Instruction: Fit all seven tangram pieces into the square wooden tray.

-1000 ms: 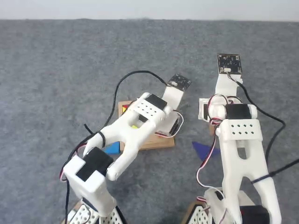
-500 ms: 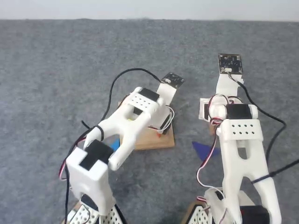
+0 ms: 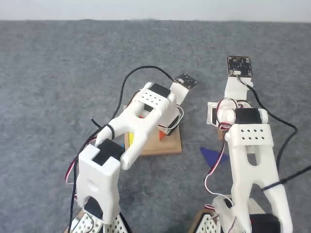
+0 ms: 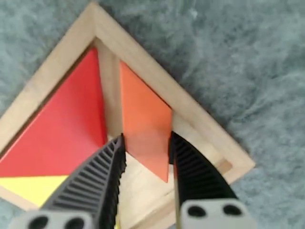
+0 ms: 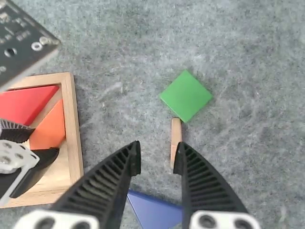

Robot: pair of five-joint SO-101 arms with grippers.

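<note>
The square wooden tray (image 4: 143, 62) holds a large red triangle (image 4: 62, 119) and a yellow piece (image 4: 28, 186). My left gripper (image 4: 145, 143) hangs over one tray corner, shut on the orange parallelogram (image 4: 143, 119), which sits beside the red triangle. From above, that arm covers most of the tray (image 3: 167, 145). My right gripper (image 5: 157, 148) is open above the carpet with nothing in it. Just ahead of its fingertips lies a thin tan wooden piece (image 5: 175, 140), seen edge-on. A green square (image 5: 186, 95) is beyond that and a blue triangle (image 5: 155, 210) lies under the fingers.
Grey carpet covers the whole table. The blue triangle (image 3: 210, 155) lies between the tray and the right arm's base. The left arm's camera board (image 5: 21, 38) juts out over the tray's far side. Open carpet stretches behind and to the left of the tray.
The left arm has swung back and forth over the tray, and an orange piece now shows at its gripper. The right arm has kept still.
</note>
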